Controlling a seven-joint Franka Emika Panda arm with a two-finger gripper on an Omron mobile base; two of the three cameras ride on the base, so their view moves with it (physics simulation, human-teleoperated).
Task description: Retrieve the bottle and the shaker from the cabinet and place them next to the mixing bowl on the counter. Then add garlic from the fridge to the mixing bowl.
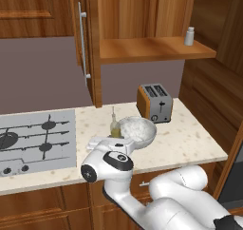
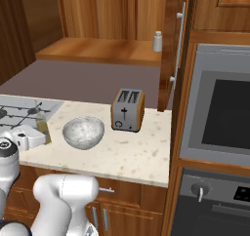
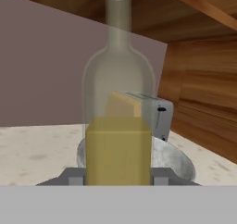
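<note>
The claw (image 3: 118, 176) pinches the upright bottle (image 3: 118, 126) between its fingers; the mixing bowl (image 3: 178, 159) sits just beyond.

bottle (image 3: 118, 102): base cut off at the bottom of the hand view; only the base hidden behind the arm in the left base view
bowl (image 3: 178, 160): mostly hidden behind the bottle in the hand view
toaster (image 3: 157, 114): left part seen only through the glass
end effector (image 3: 118, 176): fingertips barely show beside the bottle
shaker (image 1: 189, 36): too small for detail
hob (image 2: 19, 112): cut by the left edge
</note>
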